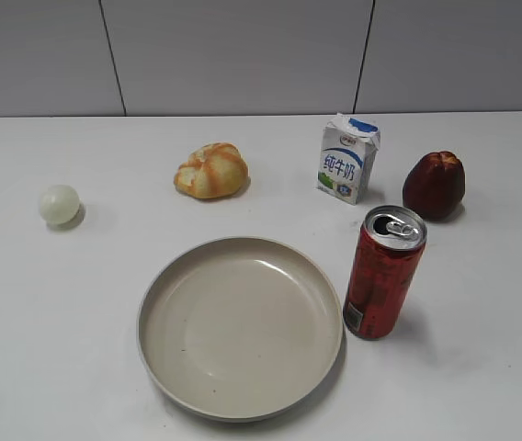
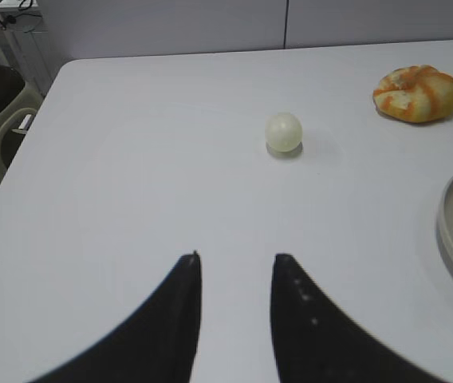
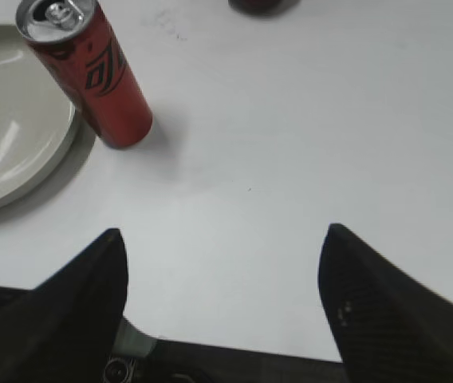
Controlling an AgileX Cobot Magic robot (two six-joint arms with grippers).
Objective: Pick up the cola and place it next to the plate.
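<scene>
White table (image 1: 59, 312), cola (image 1: 384, 273) upright, silver top up, beside plate (image 1: 164, 363)

**Right wrist: can upright beside plate, gripper clear**

Cola (image 3: 91, 68) stands upright in the upper left of frame, silver top and pull-tab visible, black lettering on the red side. Plate (image 3: 19, 171) fills the left edge; can base sits just beside its rim, can't tell if touching. Right gripper (image 3: 222, 239) at bottom, jaws spread wide, nothing between them, only bare white table (image 3: 314, 120). Dark object cut off at top edge, unidentifiable.
</scene>
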